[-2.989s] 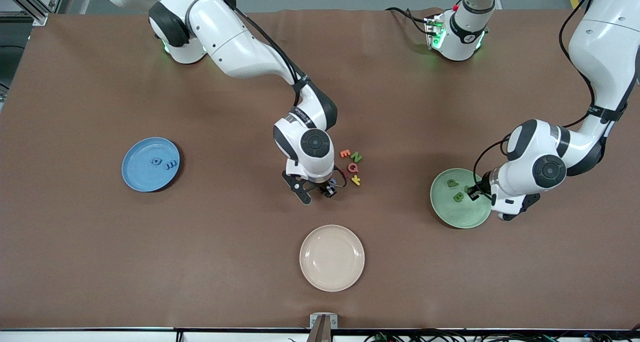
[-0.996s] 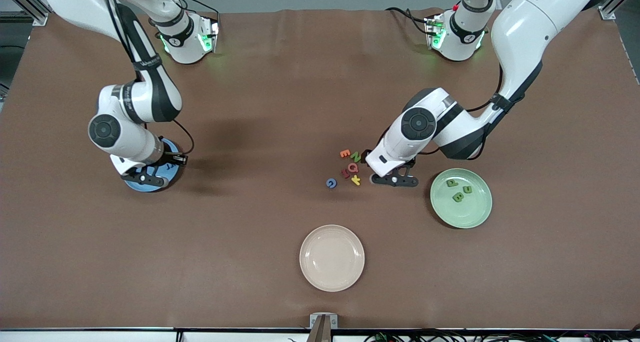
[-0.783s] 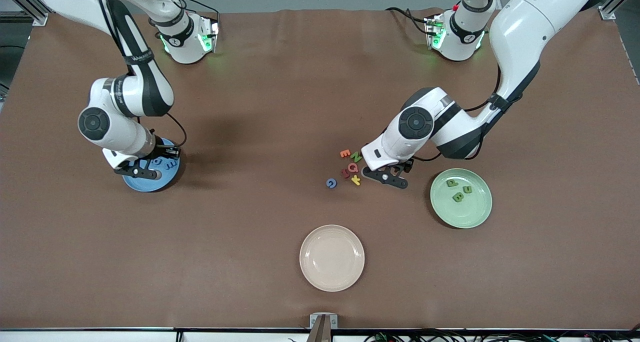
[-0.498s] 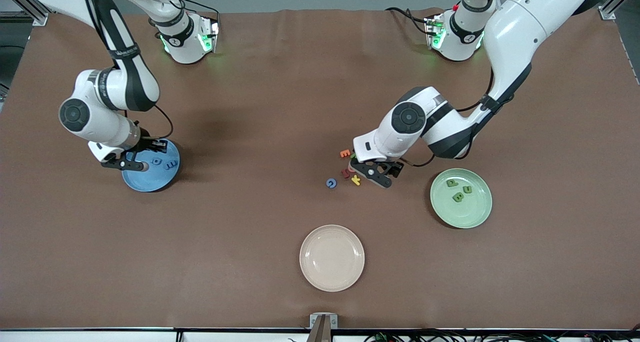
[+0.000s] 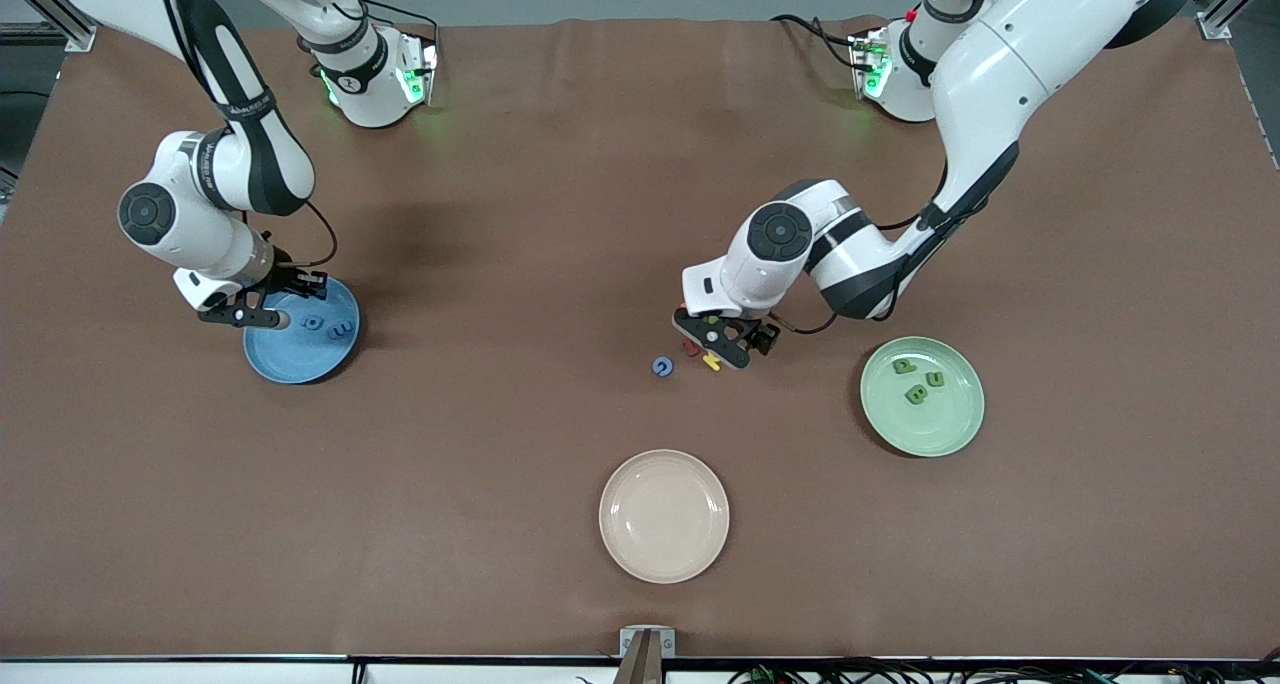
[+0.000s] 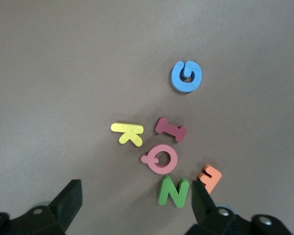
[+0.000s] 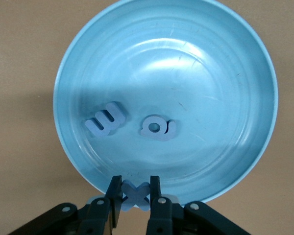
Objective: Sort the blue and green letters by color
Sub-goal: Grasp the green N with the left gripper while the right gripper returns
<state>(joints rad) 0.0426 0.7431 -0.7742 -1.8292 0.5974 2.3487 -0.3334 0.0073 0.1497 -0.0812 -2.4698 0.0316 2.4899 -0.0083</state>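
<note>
A blue X (image 7: 135,194) is being pinched betw. the right gripper (image 7: 135,199) fingers, over the blue plate (image 7: 245,161) rim; best carried further in before letting go. Left gripper (image 6: 132,208), fingers spread wide, is being held over the green N (image 6: 174,191), w/ blue G (image 5: 661,366) lying apart from the cluster; N should be centred so neighbours aren't nudged

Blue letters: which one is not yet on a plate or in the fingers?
The blue G, lying alone on the table beside the mixed-colour cluster; two others sit in the blue plate, and the right gripper holds the X.
</note>
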